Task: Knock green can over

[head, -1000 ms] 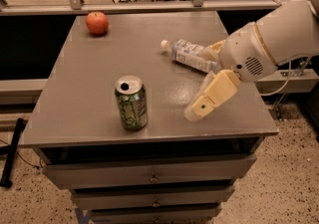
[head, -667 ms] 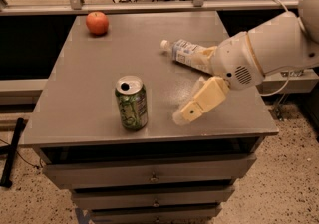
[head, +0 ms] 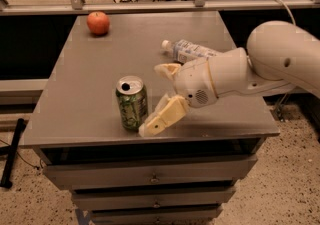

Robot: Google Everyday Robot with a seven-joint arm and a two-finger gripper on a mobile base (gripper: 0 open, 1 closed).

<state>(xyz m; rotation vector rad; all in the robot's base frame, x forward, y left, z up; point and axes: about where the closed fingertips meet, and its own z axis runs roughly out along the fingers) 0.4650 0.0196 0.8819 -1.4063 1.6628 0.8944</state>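
Camera view: hand open, empty, beside upright green can; bottle behind, apple far

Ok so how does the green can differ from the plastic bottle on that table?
The green can stands upright near the front edge; the plastic bottle lies on its side farther back. The can is opaque green; the bottle is clear with a pale label. The gripper, fingers open, is right beside the can, not the bottle. Both rest on the table.
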